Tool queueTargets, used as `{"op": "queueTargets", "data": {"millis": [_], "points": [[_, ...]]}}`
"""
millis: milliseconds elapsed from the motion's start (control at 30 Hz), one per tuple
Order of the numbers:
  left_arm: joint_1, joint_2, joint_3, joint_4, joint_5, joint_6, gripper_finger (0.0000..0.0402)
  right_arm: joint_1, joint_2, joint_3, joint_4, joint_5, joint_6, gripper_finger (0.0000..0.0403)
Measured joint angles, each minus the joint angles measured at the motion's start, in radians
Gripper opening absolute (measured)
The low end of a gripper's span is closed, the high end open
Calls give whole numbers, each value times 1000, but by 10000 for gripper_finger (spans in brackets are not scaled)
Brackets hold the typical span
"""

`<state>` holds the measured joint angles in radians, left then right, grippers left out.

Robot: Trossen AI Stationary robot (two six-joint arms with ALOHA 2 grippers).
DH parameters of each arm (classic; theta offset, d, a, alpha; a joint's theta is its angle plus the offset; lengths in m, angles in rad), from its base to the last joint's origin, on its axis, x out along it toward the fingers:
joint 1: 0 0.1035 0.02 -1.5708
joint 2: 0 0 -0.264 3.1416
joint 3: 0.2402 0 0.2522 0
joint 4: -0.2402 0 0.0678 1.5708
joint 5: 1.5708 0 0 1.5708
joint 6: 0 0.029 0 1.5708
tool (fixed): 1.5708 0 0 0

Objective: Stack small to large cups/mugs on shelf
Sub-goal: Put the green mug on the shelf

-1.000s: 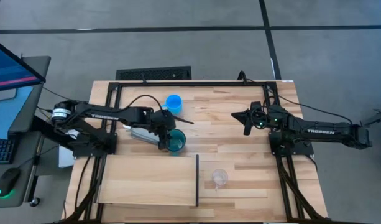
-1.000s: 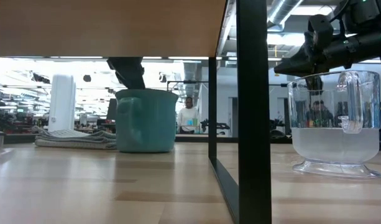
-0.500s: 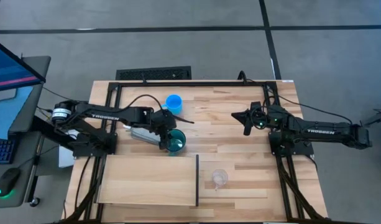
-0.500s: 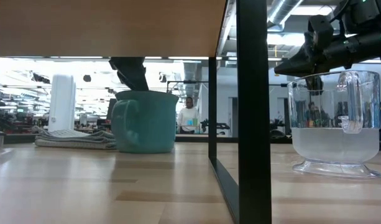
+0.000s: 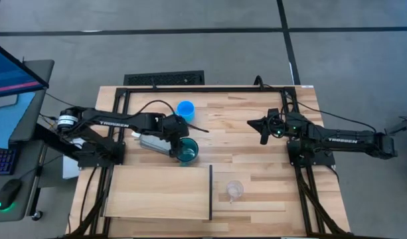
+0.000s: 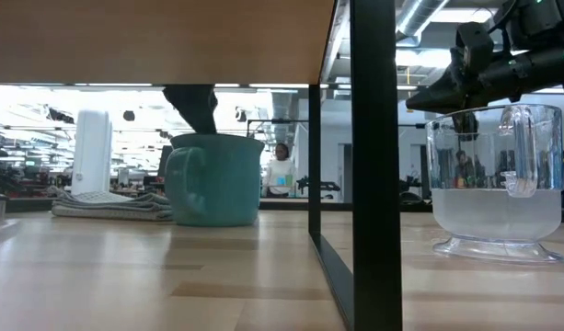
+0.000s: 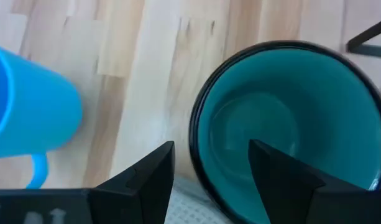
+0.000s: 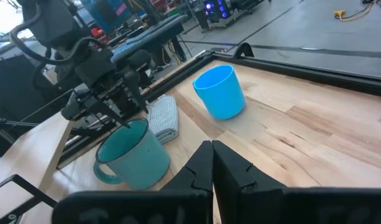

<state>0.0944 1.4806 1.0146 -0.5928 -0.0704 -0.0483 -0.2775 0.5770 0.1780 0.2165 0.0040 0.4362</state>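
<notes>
Straddling the large teal-green enamel mug (image 7: pixel 283 124) rim, left gripper (image 7: pixel 212 165) gapes unclenched; squeeze squarely before lifting toward the light-wood shelf (image 5: pixel 157 192).

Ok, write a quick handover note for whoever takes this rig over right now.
Left gripper: open, straddling the rim of the teal mug, one finger inside, one outside; mug stands on the table.
Right gripper: shut, empty, hovering over the table's right side.
Blue mug: at the table's back, untouched.
Clear cup: on the table right of the shelf.
Done: nothing on the shelf yet.
Left: stack all three cups there, small to large.
</notes>
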Motion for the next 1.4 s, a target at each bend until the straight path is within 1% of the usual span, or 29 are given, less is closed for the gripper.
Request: {"op": "queueTargets", "data": {"millis": [133,200,400,500,633,833,900,933,1100,1233,1400], "points": [[2,28,0,-17,-25,0,198,0,0,0,-1,0,0,26],[2,48,3,-2,-9,0,198,0,0,0,-6,-1,0,26],[3,104,1,-29,19,-4,197,0,4,0,-6,-1,0,26],[3,120,1,-20,23,-5,186,0,5,0,-7,-1,0,26],[3,126,1,-16,23,-1,145,0,6,0,-17,-1,0,26],[4,125,1,-12,21,21,52,0,6,0,-30,0,0,27],[5,120,5,-9,55,41,23,0,6,0,-31,1,0,27],[3,118,7,-6,57,51,17,0,6,0,-31,0,0,27],[31,124,17,-28,85,11,19,0,6,0,-34,1,0,27],[60,128,58,-62,44,11,15,0,6,0,-33,1,0,27],[84,128,118,-131,0,48,15,0,6,0,-34,1,0,27]]}}
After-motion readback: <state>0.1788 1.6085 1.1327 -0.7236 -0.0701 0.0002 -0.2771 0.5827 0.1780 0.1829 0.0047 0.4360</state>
